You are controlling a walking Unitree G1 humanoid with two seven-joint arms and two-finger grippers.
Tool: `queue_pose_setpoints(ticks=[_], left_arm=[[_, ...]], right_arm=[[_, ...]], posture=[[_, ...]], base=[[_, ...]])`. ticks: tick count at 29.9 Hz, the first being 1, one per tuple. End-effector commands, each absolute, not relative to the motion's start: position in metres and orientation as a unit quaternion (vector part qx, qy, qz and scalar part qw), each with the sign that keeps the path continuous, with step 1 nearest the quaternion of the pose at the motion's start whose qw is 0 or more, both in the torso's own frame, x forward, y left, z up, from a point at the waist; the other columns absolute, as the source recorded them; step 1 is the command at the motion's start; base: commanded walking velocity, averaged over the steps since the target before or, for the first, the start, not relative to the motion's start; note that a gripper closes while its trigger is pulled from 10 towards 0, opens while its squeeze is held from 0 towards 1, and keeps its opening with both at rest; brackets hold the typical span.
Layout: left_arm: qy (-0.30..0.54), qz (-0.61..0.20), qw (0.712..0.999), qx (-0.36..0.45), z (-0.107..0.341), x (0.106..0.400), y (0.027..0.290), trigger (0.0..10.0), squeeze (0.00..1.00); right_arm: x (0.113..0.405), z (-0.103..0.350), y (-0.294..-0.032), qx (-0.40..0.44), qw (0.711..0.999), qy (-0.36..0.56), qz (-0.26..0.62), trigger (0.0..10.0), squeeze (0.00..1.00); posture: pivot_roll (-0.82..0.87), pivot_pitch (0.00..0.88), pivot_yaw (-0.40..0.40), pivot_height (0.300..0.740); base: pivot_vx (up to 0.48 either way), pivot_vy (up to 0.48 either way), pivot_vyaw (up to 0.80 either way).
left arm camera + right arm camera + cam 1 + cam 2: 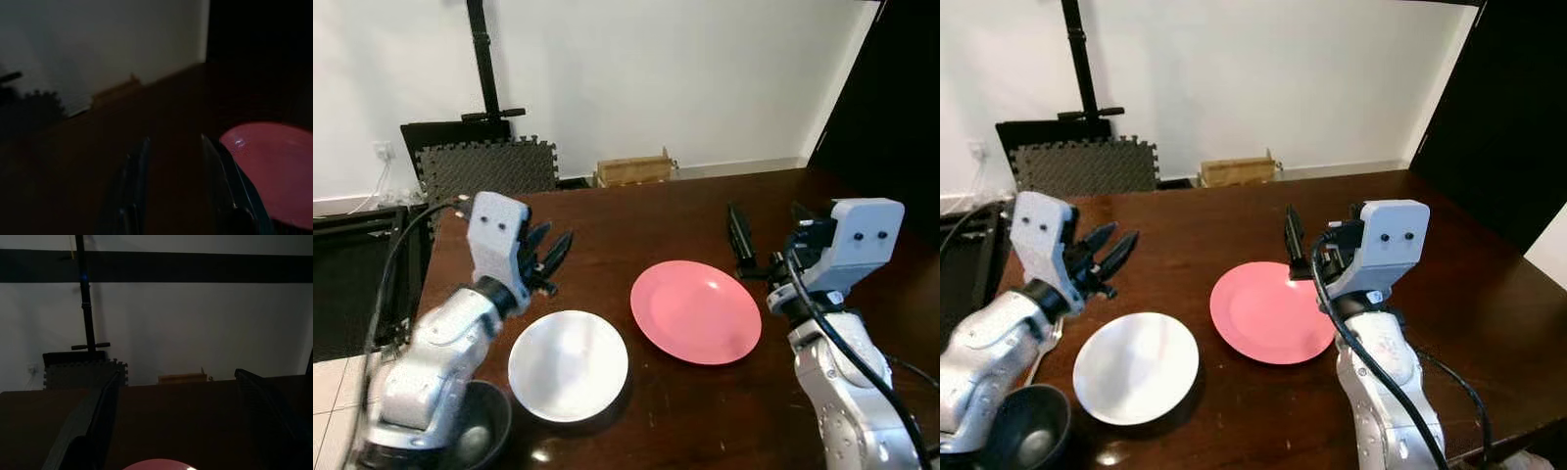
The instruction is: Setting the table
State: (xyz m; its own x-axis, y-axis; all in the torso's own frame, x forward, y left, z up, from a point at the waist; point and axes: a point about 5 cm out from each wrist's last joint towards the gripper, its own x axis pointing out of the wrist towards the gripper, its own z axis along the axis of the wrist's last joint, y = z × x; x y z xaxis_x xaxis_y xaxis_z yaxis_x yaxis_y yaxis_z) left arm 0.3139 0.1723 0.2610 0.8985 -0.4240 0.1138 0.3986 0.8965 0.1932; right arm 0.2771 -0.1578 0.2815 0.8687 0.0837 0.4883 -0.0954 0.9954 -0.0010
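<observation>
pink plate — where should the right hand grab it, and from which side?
Probably the rim. The pink plate lies flat on the dark wooden table, shallow, with only its thin raised edge to pinch. The right hand hovers open just beyond the plate's far right edge, so that edge looks best: come down from above, one finger over the lip, one under. The white bowl sits apart on the left.

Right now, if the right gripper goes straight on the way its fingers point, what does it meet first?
Probably nothing near: the right gripper is open above the far rim of the pink plate, aimed across bare table toward the wall. Depth is unclear.
</observation>
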Motion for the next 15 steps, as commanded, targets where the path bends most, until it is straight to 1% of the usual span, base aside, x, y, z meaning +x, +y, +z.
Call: queue_pose_setpoints(ticks=[1, 2, 4, 6, 7, 8, 9, 11, 13, 14, 15], left_arm=[[-0.077, -0.182, 0.978, 0.062, 0.285, 0.31, 0.199, 10.0, 0.0], [-0.081, -0.177, 0.979, 0.058, 0.289, 0.31, 0.203, 10.0, 0.0], [-0.088, -0.139, 0.986, 0.03, 0.301, 0.315, 0.22, 10.0, 0.0], [-0.072, -0.104, 0.991, 0.048, 0.303, 0.32, 0.237, 10.0, 0.0], [-0.052, -0.109, 0.988, 0.092, 0.298, 0.32, 0.242, 10.0, 0.0], [-0.052, -0.109, 0.988, 0.092, 0.298, 0.32, 0.242, 10.0, 0.0], [-0.037, -0.116, 0.985, 0.122, 0.294, 0.319, 0.245, 10.0, 0.0], [-0.014, -0.181, 0.969, 0.166, 0.285, 0.308, 0.249, 10.0, 0.0], [0.031, -0.147, 0.968, 0.203, 0.272, 0.309, 0.268, 10.0, 0.0], [0.062, -0.086, 0.974, 0.199, 0.26, 0.314, 0.285, 10.0, 0.0], [0.105, -0.03, 0.98, 0.165, 0.24, 0.319, 0.3, 10.0, 0.0]], right_arm=[[0.271, 0.281, -0.164, 0.005, 0.965, -0.258, 0.039, 10.0, 0.0], [0.271, 0.28, -0.165, 0.004, 0.965, -0.258, 0.038, 10.0, 0.0], [0.272, 0.279, -0.169, 0.005, 0.966, -0.256, 0.026, 10.0, 0.0], [0.273, 0.279, -0.171, 0.011, 0.966, -0.257, 0.02, 10.0, 0.0], [0.274, 0.28, -0.169, 0.01, 0.965, -0.26, 0.023, 10.0, 0.0], [0.274, 0.28, -0.169, 0.01, 0.965, -0.26, 0.023, 10.0, 0.0], [0.275, 0.281, -0.168, 0.009, 0.965, -0.262, 0.026, 10.0, 0.0], [0.276, 0.282, -0.167, 0.009, 0.964, -0.265, 0.031, 10.0, 0.0], [0.279, 0.282, -0.166, 0.015, 0.964, -0.266, 0.029, 10.0, 0.0], [0.28, 0.281, -0.165, 0.018, 0.963, -0.266, 0.03, 10.0, 0.0], [0.282, 0.28, -0.163, 0.022, 0.963, -0.266, 0.032, 10.0, 0.0]], posture=[[-0.01, 0.019, 0.031, 0.74], [-0.01, 0.019, 0.031, 0.74], [0.0, 0.02, 0.027, 0.74], [0.0, 0.018, 0.029, 0.74], [0.0, 0.012, 0.034, 0.74], [0.0, 0.012, 0.034, 0.74], [0.0, 0.012, 0.034, 0.74], [0.02, 0.006, 0.039, 0.74], [0.04, 0.004, 0.044, 0.74], [0.05, 0.0, 0.045, 0.74], [0.05, 0.0, 0.045, 0.74]], base=[[0.0, 0.0, 0.0], [0.0, 0.0, 0.0], [0.0, 0.0, 0.0], [0.0, 0.0, 0.0], [0.0, 0.0, 0.0], [0.0, 0.0, 0.0], [0.0, 0.0, 0.0], [0.0, 0.0, 0.0], [0.0, 0.0, 0.0], [0.0, 0.0, 0.0], [0.0, 0.0, 0.0]])
